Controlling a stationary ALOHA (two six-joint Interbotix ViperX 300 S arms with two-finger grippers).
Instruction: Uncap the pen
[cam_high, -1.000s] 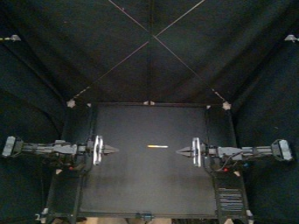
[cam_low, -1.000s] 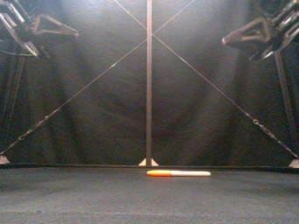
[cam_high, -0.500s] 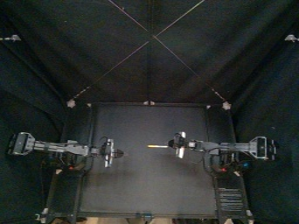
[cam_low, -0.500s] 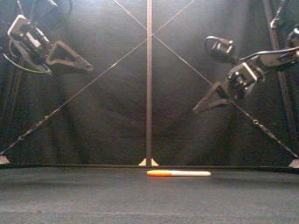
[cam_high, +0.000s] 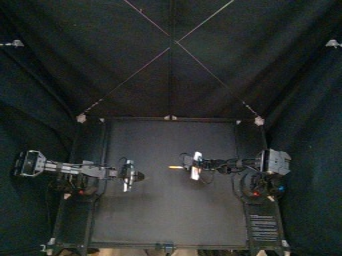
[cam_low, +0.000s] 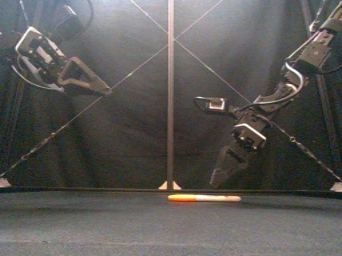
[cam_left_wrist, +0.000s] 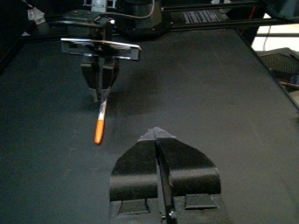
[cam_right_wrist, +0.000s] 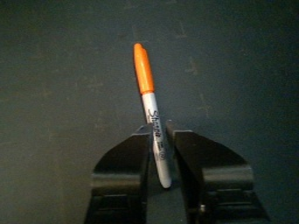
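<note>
Right fingers (cam_low: 229, 167) above pen (cam_low: 205, 198), not touching

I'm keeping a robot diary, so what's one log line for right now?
pen flat on table, capped | right fingers above its white end, not touching | left fingers raised, shut

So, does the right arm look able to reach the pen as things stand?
Probably yes: the right end effector hangs just above the pen, over its white end, and nothing lies between them.
</note>
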